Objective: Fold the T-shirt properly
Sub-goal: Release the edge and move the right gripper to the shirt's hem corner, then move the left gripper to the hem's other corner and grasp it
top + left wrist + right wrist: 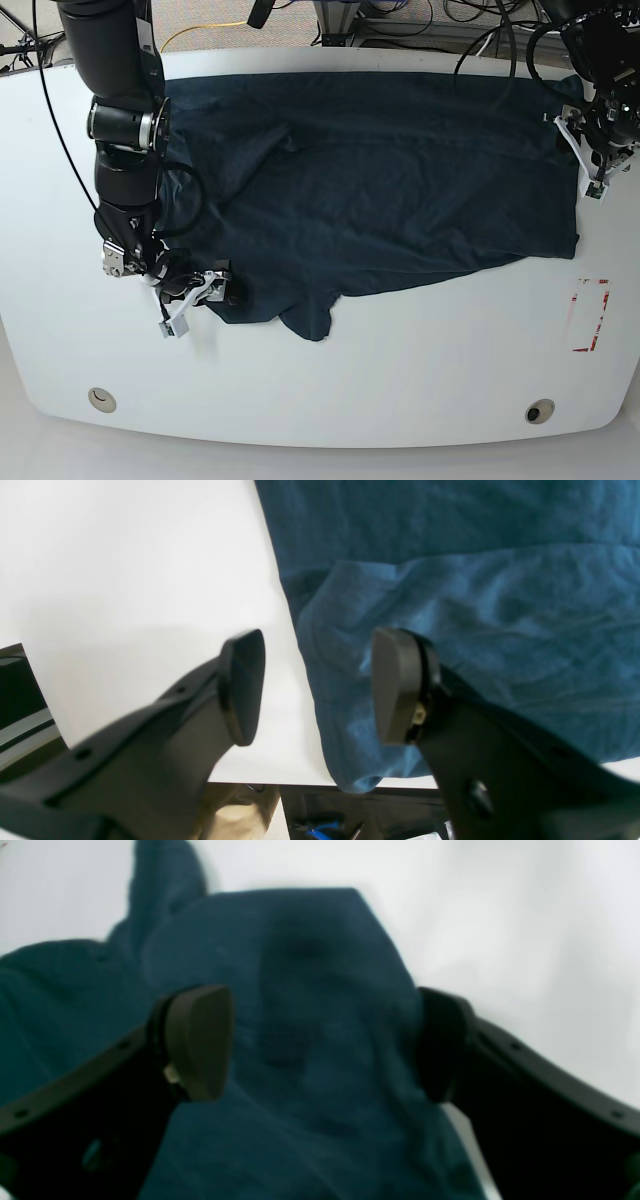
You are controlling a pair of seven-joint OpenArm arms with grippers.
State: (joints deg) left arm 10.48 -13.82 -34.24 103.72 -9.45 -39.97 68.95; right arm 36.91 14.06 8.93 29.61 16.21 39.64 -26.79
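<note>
Cloth still lies mostly unfolded: one large dark navy-blue short-sleeved T-shirt of soft fabric [390, 190] is spread across the white rounded desk [400, 390], its near edge rumpled and one pointed flap hanging toward the front. No other garment shows.

Two black arms work it, one at each end. The right gripper [325, 1045] sits low at the shirt's near corner, its fingers [200, 1040] spread wide with a ridge of cloth lying between them; nothing is pinched yet, as far as the blurred wrist view shows. The left gripper [317, 687] hovers at the opposite side edge, fingers [395, 685] parted, one over the shirt and one over bare desk, holding nothing.

This looks like the opening step, taking hold of two edge points before the first fold. Next, both sets of fingers probably need to drop onto the cloth edge and close, then lift together so the fabric carries over evenly.
</note>
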